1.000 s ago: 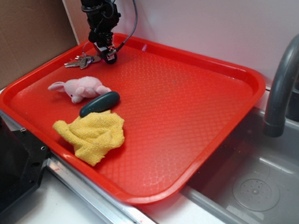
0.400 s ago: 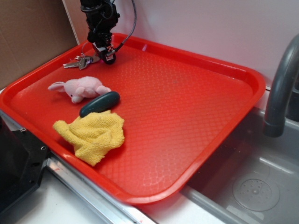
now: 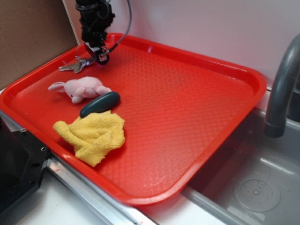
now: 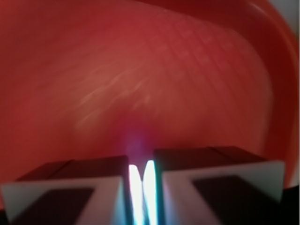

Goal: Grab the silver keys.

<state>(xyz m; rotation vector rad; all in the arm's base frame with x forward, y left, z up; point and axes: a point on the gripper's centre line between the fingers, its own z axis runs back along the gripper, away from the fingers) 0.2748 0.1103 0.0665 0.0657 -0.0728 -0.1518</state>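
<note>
Exterior view: we see the gripper (image 3: 98, 55) low over the far left corner of the red tray (image 3: 197, 117), its fingertips right at the ring end of the silver keys (image 3: 74, 65); the keys appear just left of the fingertips, their blades fanned toward the left rim; whether the wire ring sits between the fingers we cannot tell at this size. Nearer the camera, well apart from the gripper, lie a pink plush toy (image 3: 80, 88), a dark green oblong object (image 3: 100, 104) just beside it, and a yellow cloth (image 3: 93, 134); a grey faucet (image 3: 281, 89) stands over the sink (image 3: 253, 187) at right.

Wrist view: the two black finger pads (image 4: 70, 187) stand nearly together, only a thin bright sliver parting them; the blurred tray floor (image 4: 140, 84) and its curved rim fill the rest; no key or ring is distinguishable here, so we cannot confirm that anything is clamped.

Step in hand, as we judge it: the lifting of the keys, just begun; the gripper is already shut. The next move calls for rising further, slow and straight, with the fingers kept tight, since a thin wire ring may slip; should the keys stay on the tray, we would reopen and re-centre over the ring.
</note>
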